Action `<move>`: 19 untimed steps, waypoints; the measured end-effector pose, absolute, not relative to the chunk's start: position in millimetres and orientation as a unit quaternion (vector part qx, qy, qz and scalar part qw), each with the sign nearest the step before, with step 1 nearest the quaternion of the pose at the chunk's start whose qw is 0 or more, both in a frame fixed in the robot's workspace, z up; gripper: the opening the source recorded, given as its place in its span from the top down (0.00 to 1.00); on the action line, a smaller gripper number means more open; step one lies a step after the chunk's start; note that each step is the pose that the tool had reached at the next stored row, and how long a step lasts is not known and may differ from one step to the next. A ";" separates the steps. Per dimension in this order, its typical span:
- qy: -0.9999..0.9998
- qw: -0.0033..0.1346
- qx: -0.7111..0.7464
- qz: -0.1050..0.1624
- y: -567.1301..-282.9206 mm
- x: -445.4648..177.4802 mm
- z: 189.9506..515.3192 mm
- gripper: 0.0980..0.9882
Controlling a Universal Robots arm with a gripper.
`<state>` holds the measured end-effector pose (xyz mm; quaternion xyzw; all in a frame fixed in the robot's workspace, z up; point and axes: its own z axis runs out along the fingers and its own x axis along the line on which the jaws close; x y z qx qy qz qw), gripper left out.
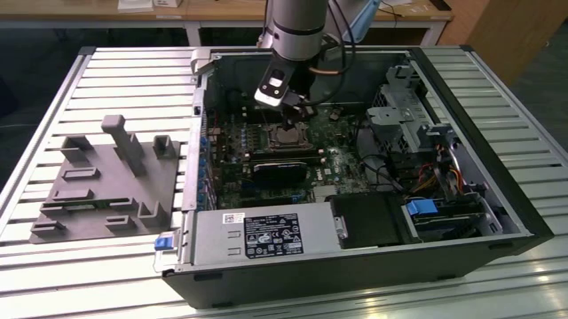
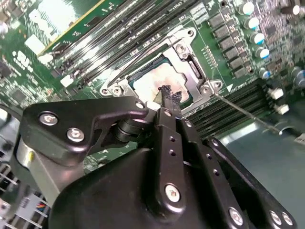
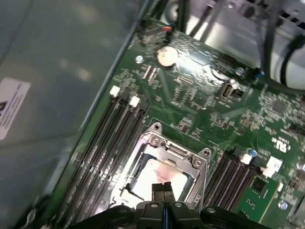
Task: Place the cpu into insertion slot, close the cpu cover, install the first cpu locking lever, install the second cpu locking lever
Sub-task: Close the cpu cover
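My gripper, tips pinched together and empty, hangs just over the cpu — seated in the insertion slot, cpu cover down over it — closed, I guess, for pushing, not gripping.

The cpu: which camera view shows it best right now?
The first wrist view: the cpu lies silvery and nearly whole inside the cpu cover. The second wrist view has the gripper crossing it; the exterior view shows it far off beneath the arm.
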<state>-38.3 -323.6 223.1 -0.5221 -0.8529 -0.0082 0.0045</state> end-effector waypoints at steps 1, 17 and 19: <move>-0.858 0.005 -0.514 -0.008 -323.6 -38.3 223.0 1.00; -0.923 0.006 -0.384 -0.007 -323.6 -38.3 222.2 1.00; -0.930 0.006 -0.368 -0.007 -323.6 -38.3 222.1 1.00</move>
